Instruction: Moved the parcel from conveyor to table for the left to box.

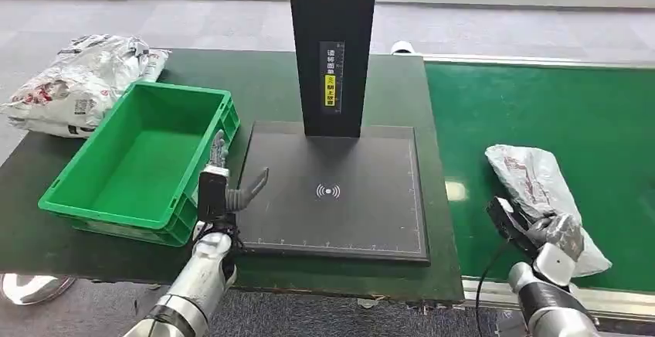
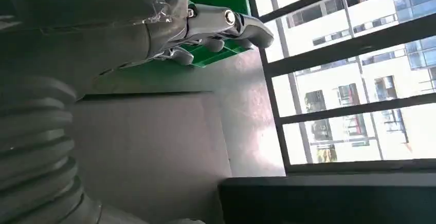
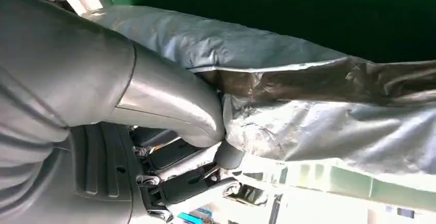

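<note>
Parcel [image 1: 541, 190] at 4 o'clock on green conveyor [image 1: 556, 113], pinched at near end by right hand [image 1: 558, 233]; left hand [image 1: 224, 190] spread, empty; risk: slippery wrap sliding free on lift

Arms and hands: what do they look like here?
Silver jointed arms. Left hand: dark palm block, grey fingers; the wrist view shows a grey ribbed cover under clear plastic wrap. Right hand: grey, with a black module and black cable at the wrist, and a thick grey thumb.
</note>
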Action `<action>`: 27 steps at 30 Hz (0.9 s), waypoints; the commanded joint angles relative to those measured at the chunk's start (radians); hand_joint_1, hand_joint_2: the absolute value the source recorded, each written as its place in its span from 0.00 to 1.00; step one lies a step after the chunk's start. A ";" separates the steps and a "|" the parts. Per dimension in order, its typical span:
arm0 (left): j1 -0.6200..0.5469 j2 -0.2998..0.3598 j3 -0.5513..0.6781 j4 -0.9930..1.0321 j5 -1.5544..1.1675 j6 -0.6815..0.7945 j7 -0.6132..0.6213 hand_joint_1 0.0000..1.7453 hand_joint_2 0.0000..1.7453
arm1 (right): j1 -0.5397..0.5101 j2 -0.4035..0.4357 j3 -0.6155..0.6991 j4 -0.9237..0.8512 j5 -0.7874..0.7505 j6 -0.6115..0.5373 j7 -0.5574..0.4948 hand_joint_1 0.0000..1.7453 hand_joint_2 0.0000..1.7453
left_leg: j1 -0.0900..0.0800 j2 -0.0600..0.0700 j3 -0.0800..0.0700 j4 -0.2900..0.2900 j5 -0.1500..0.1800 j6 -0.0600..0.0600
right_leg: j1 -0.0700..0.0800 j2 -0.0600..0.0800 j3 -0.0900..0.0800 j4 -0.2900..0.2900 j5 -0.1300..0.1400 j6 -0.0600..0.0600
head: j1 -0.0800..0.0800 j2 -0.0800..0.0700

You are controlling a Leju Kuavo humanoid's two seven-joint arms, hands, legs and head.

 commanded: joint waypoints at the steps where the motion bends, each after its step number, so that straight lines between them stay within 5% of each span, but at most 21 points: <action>1: -0.005 0.024 0.054 -0.008 -0.017 0.007 0.015 0.00 1.00 | -0.069 0.103 -0.039 -0.096 -0.067 -0.166 -0.215 1.00 1.00 | 0.000 0.005 0.002 0.000 -0.001 0.000 | 0.000 0.005 0.001 -0.001 0.000 -0.001 | 0.000 0.000; 5: -0.010 0.024 0.076 -0.048 -0.059 0.047 0.018 0.00 1.00 | -0.094 0.257 0.158 -0.384 -0.230 -0.130 -0.461 1.00 1.00 | -0.001 0.017 0.001 0.000 -0.003 -0.001 | -0.001 0.016 -0.004 0.001 0.003 -0.002 | 0.000 0.000; 9: 0.006 0.024 0.077 -0.130 -0.077 0.002 0.055 0.00 1.00 | 0.046 0.301 0.578 -0.650 -0.331 -0.011 -0.405 1.00 1.00 | 0.000 0.018 0.000 0.000 -0.002 -0.002 | 0.000 0.017 -0.006 0.003 0.003 -0.003 | 0.000 0.000; 12: 0.013 0.015 0.052 -0.163 -0.107 -0.001 0.072 0.00 1.00 | 0.090 0.313 0.794 -0.666 -0.367 -0.009 -0.375 1.00 1.00 | 0.002 0.016 0.003 -0.001 -0.001 -0.004 | 0.003 0.015 -0.003 0.001 0.002 -0.004 | 0.000 0.000; 19: -0.007 0.009 0.015 -0.152 -0.116 -0.003 0.084 0.00 1.00 | 0.121 0.284 0.923 -0.686 -0.454 0.068 -0.343 1.00 1.00 | 0.004 0.008 0.003 -0.001 0.000 -0.005 | 0.005 0.007 -0.002 0.001 -0.001 -0.006 | 0.000 0.000; 25: -0.029 0.003 -0.025 -0.121 -0.117 -0.016 0.090 0.00 1.00 | 0.113 0.237 0.977 -0.604 -0.574 0.269 -0.330 1.00 1.00 | 0.004 0.006 0.000 -0.001 0.001 -0.005 | 0.005 0.005 -0.003 0.001 -0.001 -0.005 | 0.000 0.000; 27: -0.036 0.000 -0.040 -0.103 -0.114 -0.029 0.087 0.00 1.00 | 0.084 0.197 1.040 -0.539 -0.545 0.335 -0.305 0.00 1.00 | 0.004 0.005 0.001 -0.001 0.001 -0.005 | 0.004 0.004 -0.002 0.000 0.000 -0.005 | 0.000 0.000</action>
